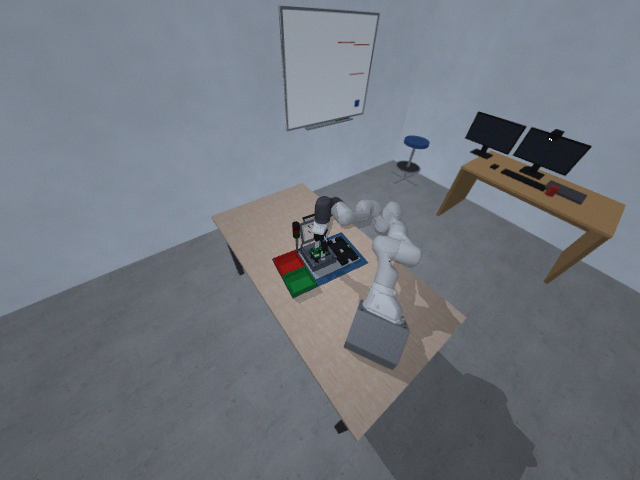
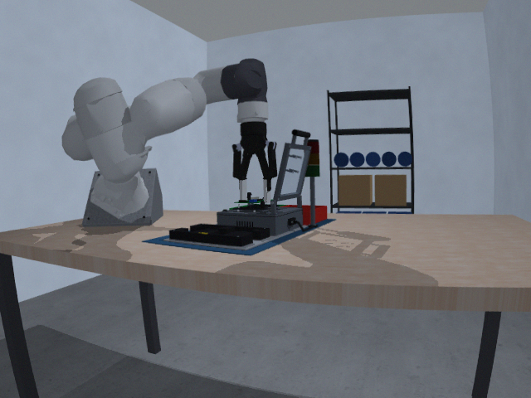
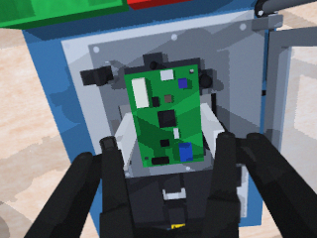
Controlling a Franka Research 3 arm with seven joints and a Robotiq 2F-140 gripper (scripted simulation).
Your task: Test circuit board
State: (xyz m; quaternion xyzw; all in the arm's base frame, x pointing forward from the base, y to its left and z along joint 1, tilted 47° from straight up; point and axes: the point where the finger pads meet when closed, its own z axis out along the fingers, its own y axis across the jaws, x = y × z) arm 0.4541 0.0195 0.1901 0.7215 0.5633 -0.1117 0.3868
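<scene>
Item: green rectangular circuit board [image 3: 165,115], face up, white connector [image 3: 141,92] at the end farther from the wrist camera. Location: held over the plate of the grey box-shaped tester [image 2: 253,219], just above it in the exterior view; not yet seated, by the look of the gap under it.

Item: black two-finger gripper [image 3: 167,144] on the white arm. State: half closed and clamped across the board's long sides, white fingertip pads [image 3: 128,130] against its edges.

Item: black posts on the plate. One lone post [image 3: 156,63] at the short end just past the connector end; one post [image 3: 206,78] beside the long edge nearer the lid. Whether the board touches either cannot be told. Locating pins hidden under the board.

Item: framed clear lid [image 2: 291,171], standing open on its hinge, black handle [image 2: 300,133] uppermost.

Item: red bin [image 1: 287,261] and green bin [image 1: 299,282], side by side next to the tester. Signal tower [image 1: 296,229] behind them.

Item: black two-pocket tray [image 2: 218,235] on the blue mat [image 2: 240,249]; contents not discernible.

Step in hand, as judged: placing the board in the tester.

Next move calls for: lowering straight down so both holes take the pins, the board snug against the three posts, then releasing.
</scene>
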